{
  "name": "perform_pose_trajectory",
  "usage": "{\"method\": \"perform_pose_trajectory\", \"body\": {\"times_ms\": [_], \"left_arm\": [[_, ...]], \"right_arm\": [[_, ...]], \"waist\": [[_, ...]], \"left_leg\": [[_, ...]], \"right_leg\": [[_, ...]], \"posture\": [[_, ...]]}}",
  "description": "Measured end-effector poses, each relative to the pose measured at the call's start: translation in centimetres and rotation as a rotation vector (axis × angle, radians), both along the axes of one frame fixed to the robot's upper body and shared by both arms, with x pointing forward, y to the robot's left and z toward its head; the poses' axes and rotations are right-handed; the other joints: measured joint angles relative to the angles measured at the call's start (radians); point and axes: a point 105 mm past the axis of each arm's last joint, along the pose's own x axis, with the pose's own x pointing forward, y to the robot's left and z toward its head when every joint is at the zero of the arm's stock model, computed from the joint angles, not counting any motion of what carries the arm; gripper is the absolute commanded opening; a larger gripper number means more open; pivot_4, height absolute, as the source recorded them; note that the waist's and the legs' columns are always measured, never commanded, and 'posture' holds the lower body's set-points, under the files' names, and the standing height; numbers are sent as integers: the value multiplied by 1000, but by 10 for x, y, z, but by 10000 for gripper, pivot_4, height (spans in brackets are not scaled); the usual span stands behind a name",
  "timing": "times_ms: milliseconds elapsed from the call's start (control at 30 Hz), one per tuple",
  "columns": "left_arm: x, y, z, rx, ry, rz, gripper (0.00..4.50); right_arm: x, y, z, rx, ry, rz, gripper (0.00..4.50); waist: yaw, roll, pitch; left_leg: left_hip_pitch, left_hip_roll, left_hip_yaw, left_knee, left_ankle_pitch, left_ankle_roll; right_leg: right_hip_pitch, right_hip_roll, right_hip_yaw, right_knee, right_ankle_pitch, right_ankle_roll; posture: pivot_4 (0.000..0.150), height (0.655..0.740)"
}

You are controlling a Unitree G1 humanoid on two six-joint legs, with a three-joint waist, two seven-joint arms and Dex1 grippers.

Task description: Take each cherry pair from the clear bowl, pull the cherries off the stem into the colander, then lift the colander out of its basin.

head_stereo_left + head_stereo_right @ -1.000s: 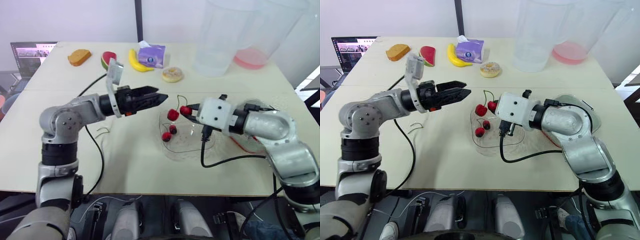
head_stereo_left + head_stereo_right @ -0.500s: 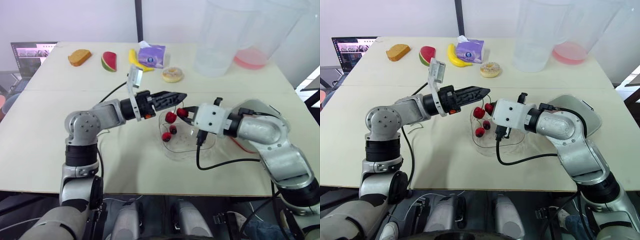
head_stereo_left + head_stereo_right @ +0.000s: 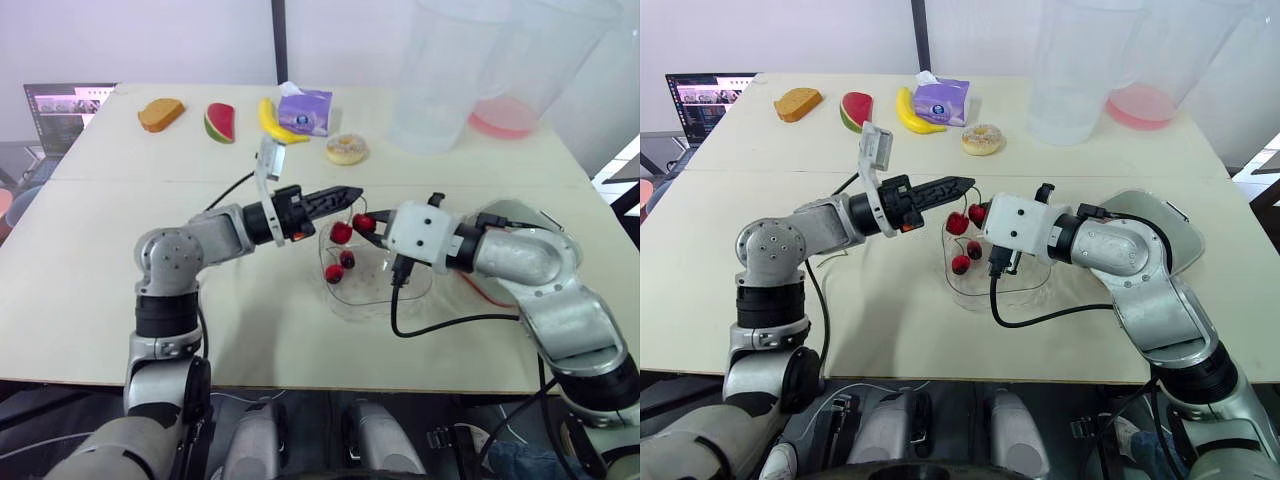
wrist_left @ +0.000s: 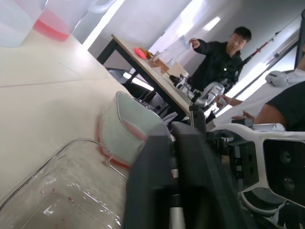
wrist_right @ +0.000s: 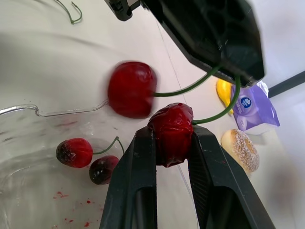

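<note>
My right gripper (image 5: 171,131) is shut on one red cherry (image 5: 171,133) of a pair, held just above the clear bowl (image 3: 375,290). The pair's other cherry (image 5: 132,89) hangs free beside it. Both green stems run up into the black fingers of my left gripper (image 3: 353,192), which is shut on the stem. A second cherry pair (image 3: 340,266) lies in the bowl. The white colander (image 3: 1160,212) sits in its red basin behind my right forearm, partly hidden.
At the table's back stand two large clear jugs (image 3: 435,80). Near them lie a donut (image 3: 346,150), purple tissue pack (image 3: 303,110), banana (image 3: 272,120), watermelon slice (image 3: 218,122) and bread (image 3: 160,113). A bare stem (image 5: 69,12) lies left of the bowl. A person (image 4: 224,57) stands far off.
My left arm has swung right to the cherry pair and its fingers have closed on the stem. My right gripper, still holding its cherry, has shifted slightly left.
</note>
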Motion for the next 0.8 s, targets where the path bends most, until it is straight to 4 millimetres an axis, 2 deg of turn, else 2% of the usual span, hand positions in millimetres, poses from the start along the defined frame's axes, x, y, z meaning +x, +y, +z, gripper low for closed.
{"method": "perform_pose_trajectory", "body": {"times_ms": [367, 400, 467, 600, 800], "left_arm": [[0, -1, -3, 4, 2, -9, 772], [0, -1, -4, 8, -2, -10, 0], [0, 1, -3, 4, -7, -9, 0], [0, 4, -5, 36, -28, -17, 0], [1, 22, 1, 186, -199, -35, 0]], "right_arm": [[-1, 1, 1, 15, 35, -7, 4525], [-2, 2, 1, 20, 44, -2, 14202], [-5, 3, 0, 31, 66, 3, 22133], [-7, 1, 3, 63, 107, -2, 40819], [-15, -18, 29, 196, 250, 3, 40819]], "waist": [[0, 0, 0], [0, 0, 0], [0, 0, 0], [0, 0, 0], [-2, 0, 0]], "left_leg": [[0, 0, 0, 0, 0, 0], [0, 0, 0, 0, 0, 0], [0, 0, 0, 0, 0, 0], [0, 0, 0, 0, 0, 0], [0, 0, 0, -1, 0, 0]], "right_leg": [[0, 0, 0, 0, 0, 0], [0, 0, 0, 0, 0, 0], [0, 0, 0, 0, 0, 0], [0, 0, 0, 0, 0, 0], [0, 1, 0, -1, 0, 0]], "posture": [[1500, 7400], [1500, 7400], [1500, 7400], [1500, 7400], [1500, 7400]]}}
